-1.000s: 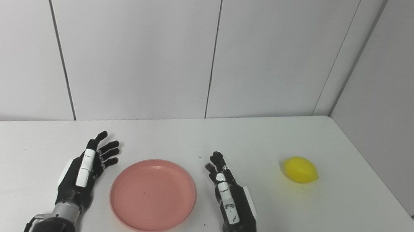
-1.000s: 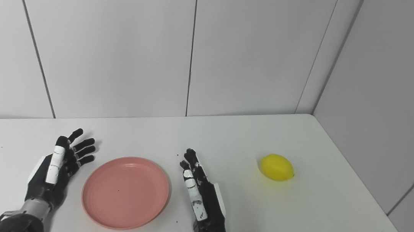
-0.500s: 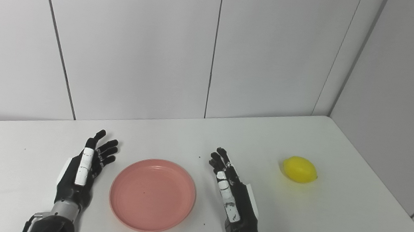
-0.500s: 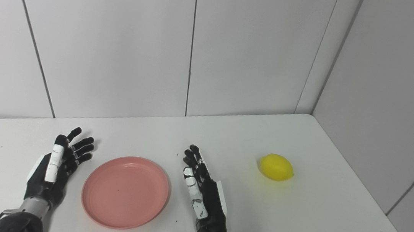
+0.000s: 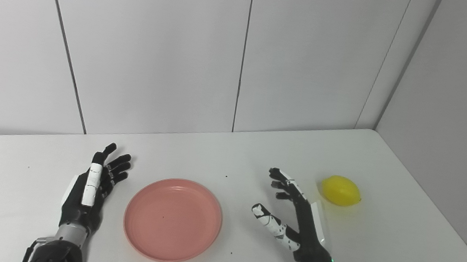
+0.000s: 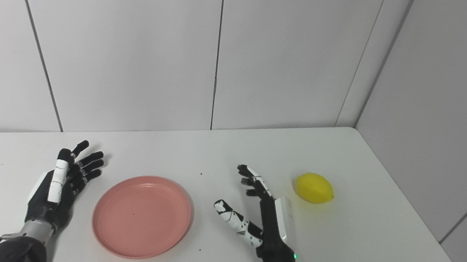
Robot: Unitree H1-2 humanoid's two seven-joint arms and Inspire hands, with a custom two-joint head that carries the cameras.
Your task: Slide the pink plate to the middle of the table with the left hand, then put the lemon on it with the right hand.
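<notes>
The pink plate [image 5: 173,219] lies flat and bare on the white table [image 5: 222,156], near its front edge. My left hand [image 5: 91,187] rests open just left of the plate, fingers spread, not touching it. My right hand [image 5: 293,224] is open to the right of the plate, thumb spread toward the plate and fingers pointing to the back and left, away from the yellow lemon [image 5: 341,190]. The lemon sits on the table a short way right of that hand, untouched. In the right eye view the lemon [image 6: 314,187] lies right of the right hand [image 6: 261,220].
White wall panels [image 5: 241,53] close the table at the back and along the right side. The table's right edge [image 5: 438,204] runs close behind the lemon. Bare tabletop lies behind the plate and hands.
My right hand has shifted right toward the lemon and turned, its thumb now spread wide. My left hand has drawn slightly left, away from the plate. Plate and lemon have not moved.
</notes>
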